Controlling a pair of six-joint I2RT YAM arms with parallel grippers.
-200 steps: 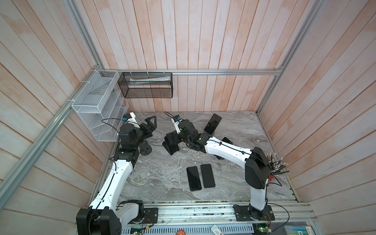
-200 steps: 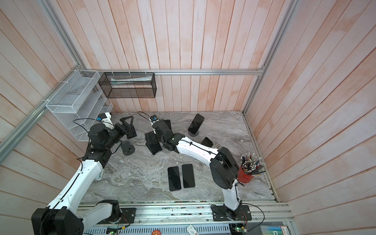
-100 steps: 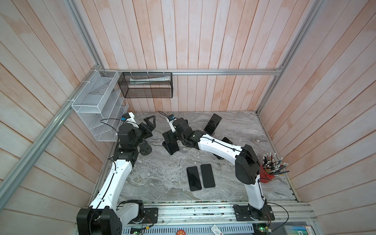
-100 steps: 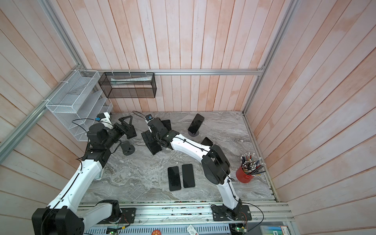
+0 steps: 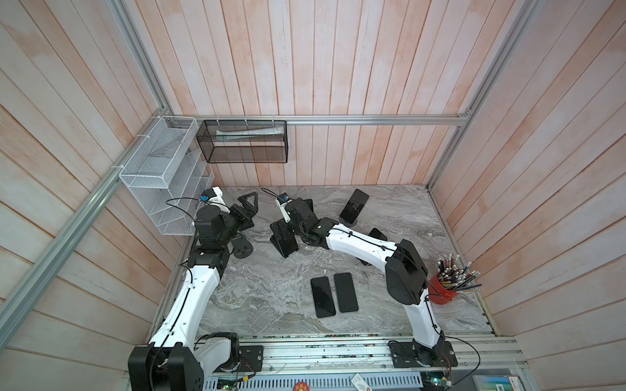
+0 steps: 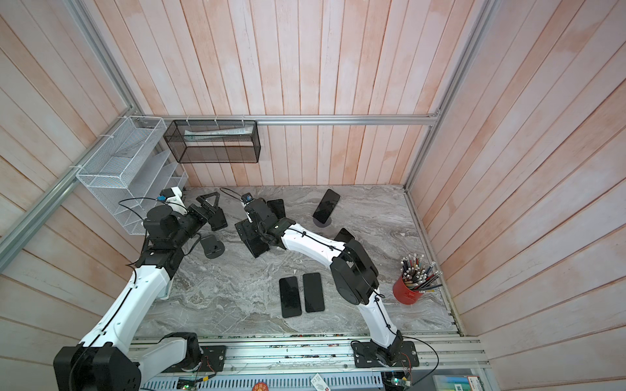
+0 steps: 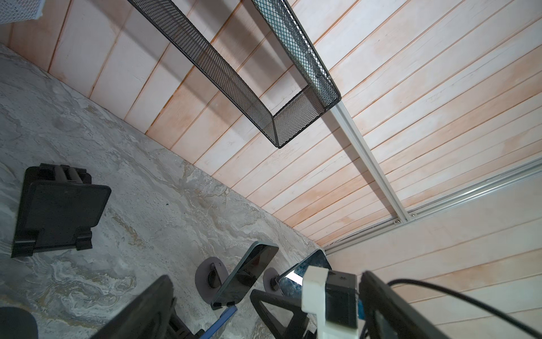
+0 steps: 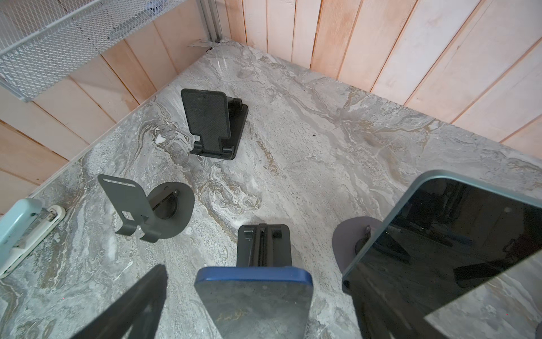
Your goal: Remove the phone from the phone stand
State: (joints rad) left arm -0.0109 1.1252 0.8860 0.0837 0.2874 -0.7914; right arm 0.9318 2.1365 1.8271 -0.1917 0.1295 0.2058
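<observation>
Marble tabletop (image 5: 271,298) enclosed by wooden walls, seen from above in both top views. The right gripper (image 8: 252,302) stands with its jaws spread wide on either side of a blue-edged phone (image 8: 253,296) — the phone sits between the fingers, propped on a black phone stand (image 8: 264,245), and the pictures do not settle whether the pads touch it. In a top view this stand (image 5: 284,242) lies near the middle of the table's far half, under the right arm's wrist.

The left gripper (image 5: 249,206) hangs above the table's far left corner, jaws likewise wide apart, holding nothing. Just beneath it, an empty black folding stand (image 8: 215,124) and an empty round-based grey stand (image 8: 146,205) rest on the marble.

A second phone (image 5: 354,206), dark-screened, leans tilted on a round grey stand (image 5: 349,221) toward the far right. Two more phones (image 5: 333,296) lie flat, side by side, near the table's front — well apart from both grippers. A red cup of pencils (image 5: 443,291) stands at the right edge. A white wire rack (image 5: 159,176) and a black mesh basket (image 5: 244,145) hang on the walls.
</observation>
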